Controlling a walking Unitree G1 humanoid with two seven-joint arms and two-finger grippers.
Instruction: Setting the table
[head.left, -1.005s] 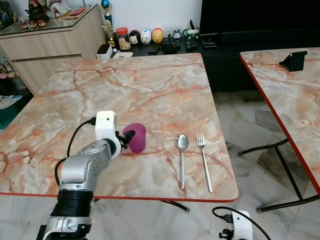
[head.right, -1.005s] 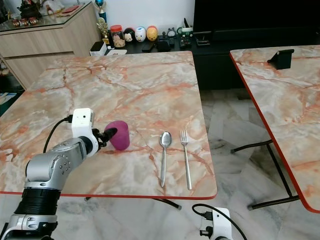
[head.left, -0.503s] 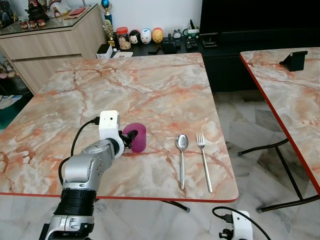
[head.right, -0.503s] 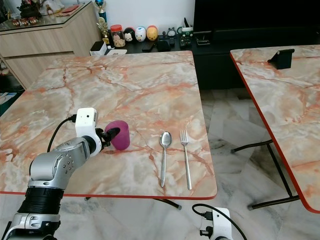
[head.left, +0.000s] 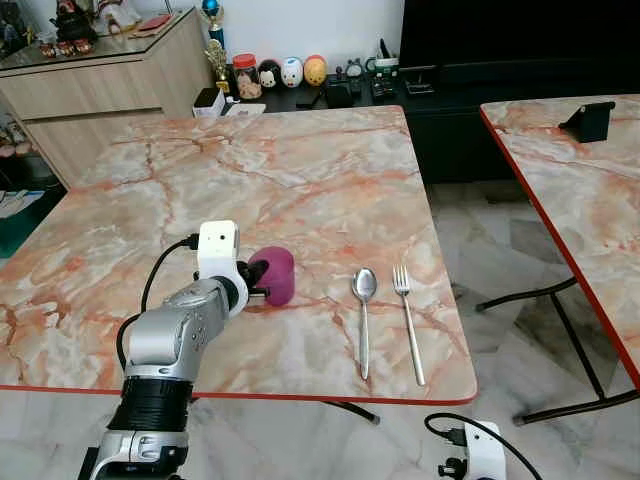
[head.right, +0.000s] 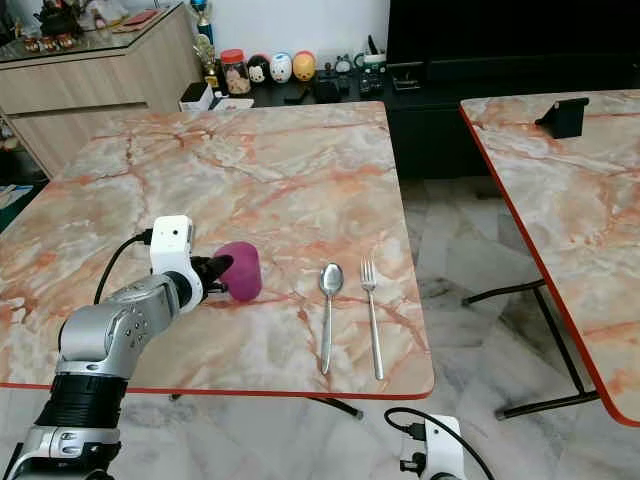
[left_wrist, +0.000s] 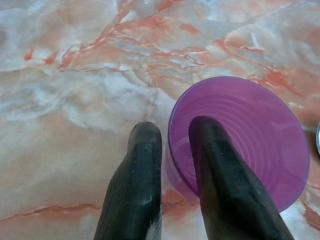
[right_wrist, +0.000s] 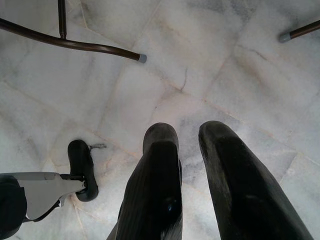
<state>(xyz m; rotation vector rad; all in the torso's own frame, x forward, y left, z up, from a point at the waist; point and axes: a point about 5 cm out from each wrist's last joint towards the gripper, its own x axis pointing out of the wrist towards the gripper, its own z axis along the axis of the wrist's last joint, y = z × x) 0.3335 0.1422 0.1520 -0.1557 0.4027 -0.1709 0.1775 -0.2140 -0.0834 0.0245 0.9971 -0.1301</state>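
Left wrist view: my left gripper (left_wrist: 172, 150) is open astride the purple cup's (left_wrist: 250, 135) rim — one finger inside, one outside — risking tipping it on the table (head.left: 300, 170).

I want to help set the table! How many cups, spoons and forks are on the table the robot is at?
Purple cup, at the left gripper: 1
Spoon: 1
Fork: 1
Total: 3
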